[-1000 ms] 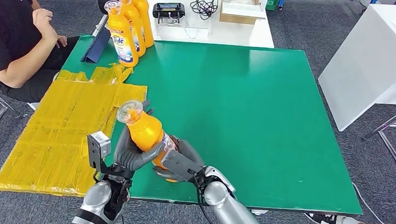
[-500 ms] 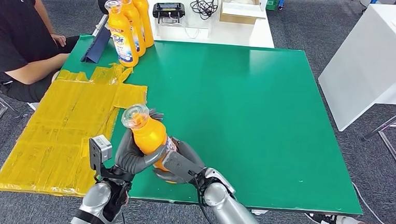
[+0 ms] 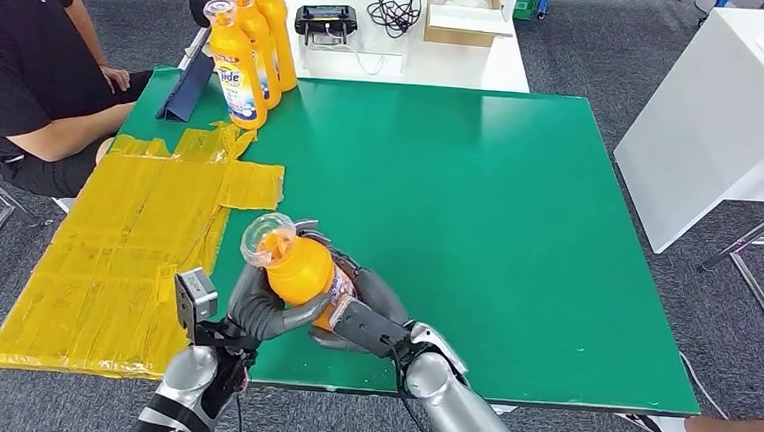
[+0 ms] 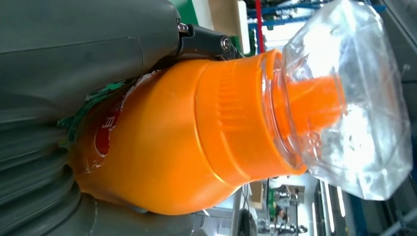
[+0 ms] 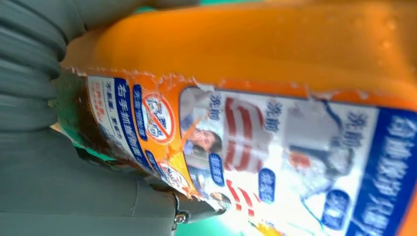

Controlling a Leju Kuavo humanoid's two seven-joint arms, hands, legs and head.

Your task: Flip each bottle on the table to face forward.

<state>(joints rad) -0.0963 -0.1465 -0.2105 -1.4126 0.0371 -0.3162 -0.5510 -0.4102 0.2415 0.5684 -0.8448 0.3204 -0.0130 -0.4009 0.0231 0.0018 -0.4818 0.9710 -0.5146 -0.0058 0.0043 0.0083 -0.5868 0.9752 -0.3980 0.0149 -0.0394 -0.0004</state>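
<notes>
A: Grey carpeted room; flat green table [image 3: 478, 222] in the middle. Far left: seated person in a black shirt [image 3: 17, 53], forearm resting by the table's left edge.

B: Noted. Next along?

A: Crumpled yellow plastic sheet [image 3: 125, 250] spread over the table's left side, reaching the near edge. Beyond it, at the far left corner, row of three upright orange detergent bottles with clear caps [image 3: 248, 43], one behind another; nearest shows a blue-and-white label. Dark blue folder [image 3: 187, 89] leaning just beside them.

B: Task bottle?

A: Orange plastic detergent bottle with a clear cap [image 3: 300, 269], at the near edge, lifted and tilted, cap pointing up and to the left. Left hand [image 3: 267, 309] wrapped around the bottle's body from the left side. Left wrist view: grey cover pressed against the orange shoulder, torn label edge visible below the ribbed collar.

B: Other hand?

A: Right hand [image 3: 357, 310] gripping the lower body of the same bottle from the right. Right wrist view: printed label with blue and red marks, torn at the edges, close against the grey thumb.

B: Further right?

A: White table [image 3: 467, 66] behind the green one, carrying a black device [image 3: 326, 18], a coiled black cable [image 3: 395, 11] and an open cardboard box [image 3: 461, 8]. Second white table [image 3: 725, 117] far right.
</notes>
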